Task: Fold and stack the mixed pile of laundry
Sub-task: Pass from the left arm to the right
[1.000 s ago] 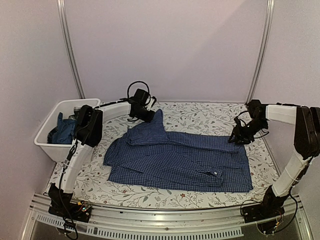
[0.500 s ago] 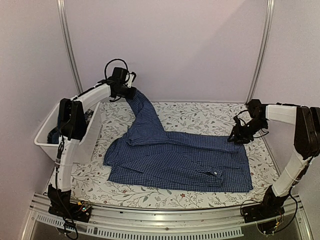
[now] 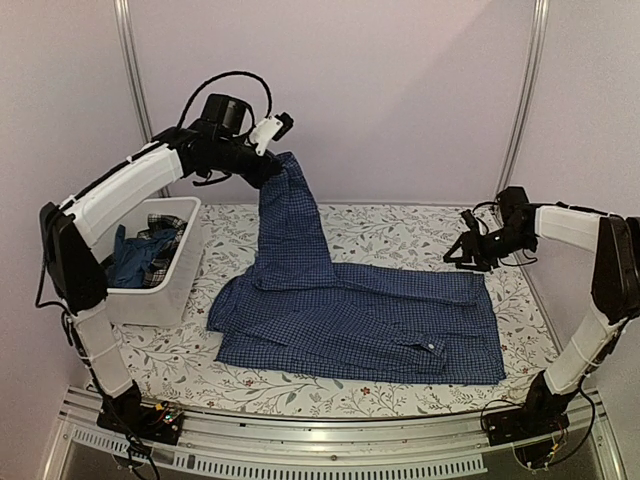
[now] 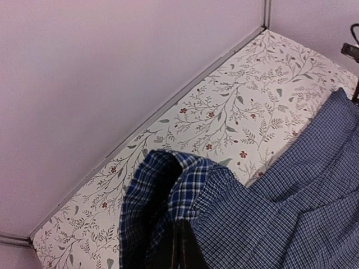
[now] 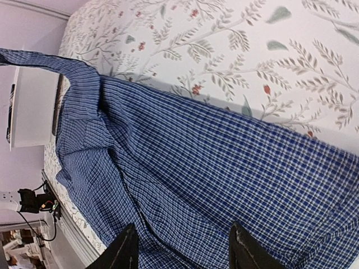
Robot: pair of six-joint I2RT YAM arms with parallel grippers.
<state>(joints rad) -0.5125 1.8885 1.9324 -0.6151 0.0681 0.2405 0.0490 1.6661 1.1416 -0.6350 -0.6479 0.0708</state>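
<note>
The blue-and-white checked shirt [image 3: 360, 320] lies spread on the floral tablecloth [image 3: 400, 225]. One sleeve [image 3: 290, 220] is pulled up off the table, and my left gripper [image 3: 275, 166] is shut on its cuff high above the back left. In the left wrist view the cuff [image 4: 168, 185] folds over the closed left gripper [image 4: 179, 252]. My right gripper [image 3: 457, 254] hovers open over the shirt's far right edge; in its wrist view the right gripper [image 5: 185, 252] has only checked shirt cloth [image 5: 213, 168] beneath it. A dark blue T-shirt [image 3: 128, 264] and a plaid piece [image 3: 160, 238] lie in the tub.
The white plastic tub [image 3: 150, 300] stands at the table's left edge, under the raised left arm. Metal frame posts [image 3: 520, 110] rise at the back corners, with the wall just behind. The tub [image 5: 31, 106] also shows far off in the right wrist view.
My left arm has risen from table height, lifting the sleeve up and slightly left. My right gripper has opened wider and shifted left off the shirt's far edge.
</note>
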